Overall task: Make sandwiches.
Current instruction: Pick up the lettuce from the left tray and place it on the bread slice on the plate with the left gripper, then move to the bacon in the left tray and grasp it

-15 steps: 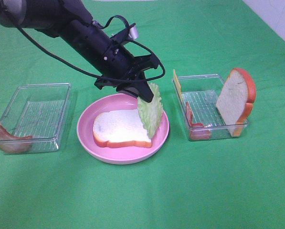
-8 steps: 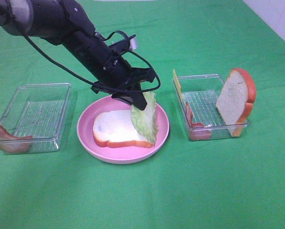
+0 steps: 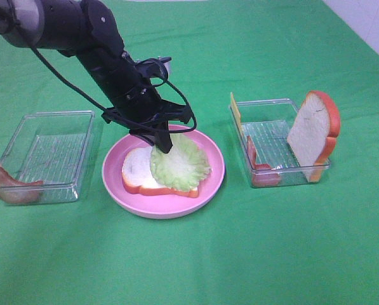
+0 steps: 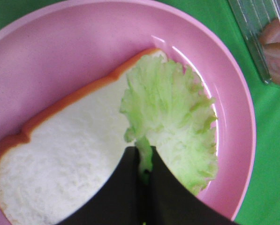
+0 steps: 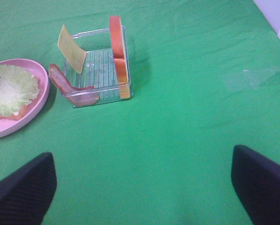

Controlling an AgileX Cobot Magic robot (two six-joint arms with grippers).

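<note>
A white bread slice [image 3: 137, 168] with orange-brown crust lies on the round pink plate [image 3: 214, 181]. A pale green lettuce leaf [image 3: 179, 166] lies flat on its right part. My left gripper [image 3: 162, 145] is shut on the leaf's edge, low over the bread; it also shows in the left wrist view [image 4: 144, 161], pinching the lettuce [image 4: 177, 112] over the bread [image 4: 69, 154]. A second bread slice [image 3: 313, 133], a bacon strip [image 3: 256, 162] and a yellow cheese slice [image 3: 235, 109] stand in the right tray [image 3: 272, 136]. My right gripper [image 5: 144, 187] is open over bare cloth.
A clear tray [image 3: 46, 152] stands at the left with another bacon strip [image 3: 5, 181] hanging over its front corner. Green cloth covers the table. In the right wrist view the right tray [image 5: 100, 70] and the plate [image 5: 34, 108] lie far ahead of the fingers.
My left gripper moved down and left, and the lettuce went from hanging upright at the bread's right edge to lying flat on the bread.
</note>
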